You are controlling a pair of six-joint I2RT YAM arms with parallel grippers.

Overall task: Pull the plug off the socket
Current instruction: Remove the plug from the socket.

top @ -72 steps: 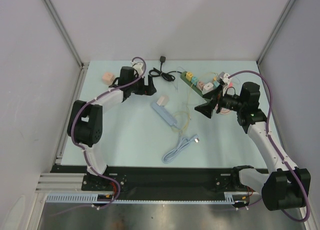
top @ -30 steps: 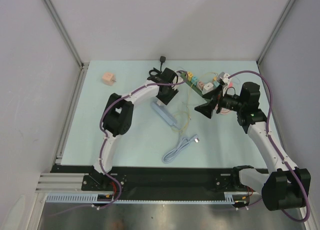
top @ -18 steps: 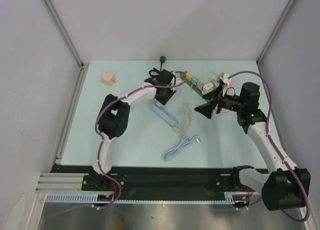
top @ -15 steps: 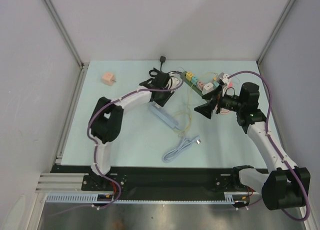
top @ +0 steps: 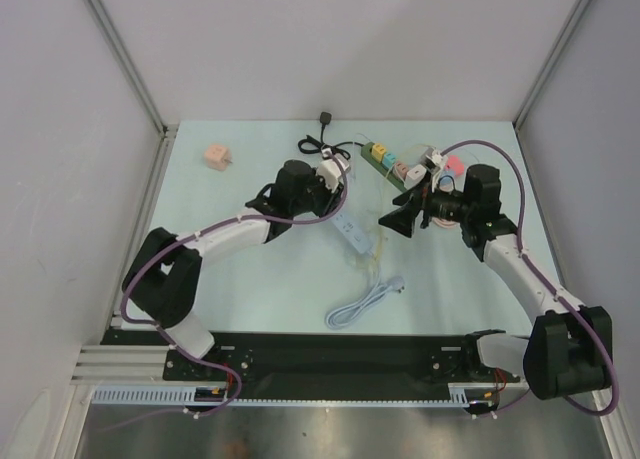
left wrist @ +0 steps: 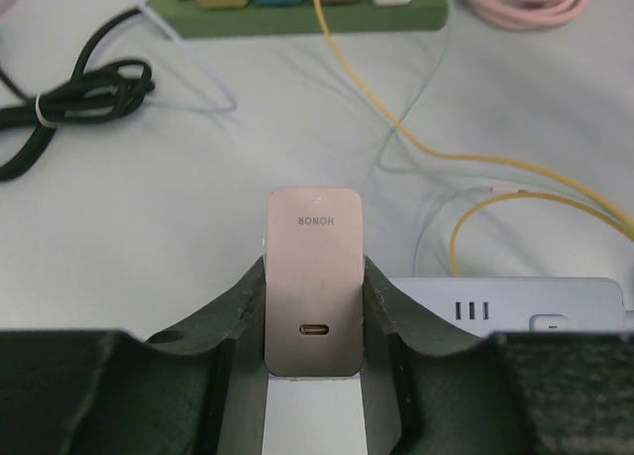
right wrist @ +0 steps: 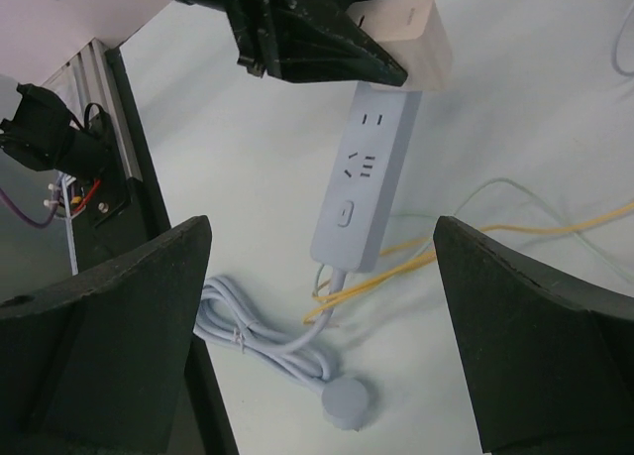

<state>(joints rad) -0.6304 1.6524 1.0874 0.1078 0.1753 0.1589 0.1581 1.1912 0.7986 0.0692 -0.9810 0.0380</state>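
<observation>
Now, left gripper (left wrist: 313,269): closed on the plug, one finger pressed against each side.
Plug (left wrist: 314,306): rose-gold charger block marked HONOR, port face toward the left wrist camera, at the far end of the power strip; whether its prongs are clear of the socket cannot be told.
Power strip (right wrist: 362,177): pale, lifted at the plug's end, its cord (top: 365,304) looped near the arm bases.
Right gripper (top: 398,219): wide open, holding nothing, to the right of the power strip.
Green strip (left wrist: 297,9): at the back, with coloured plugs in it.
Yellow wires (left wrist: 446,158): trailing from the green strip toward the pale one.
Black cable (left wrist: 69,93): bundled, left of the green strip.
</observation>
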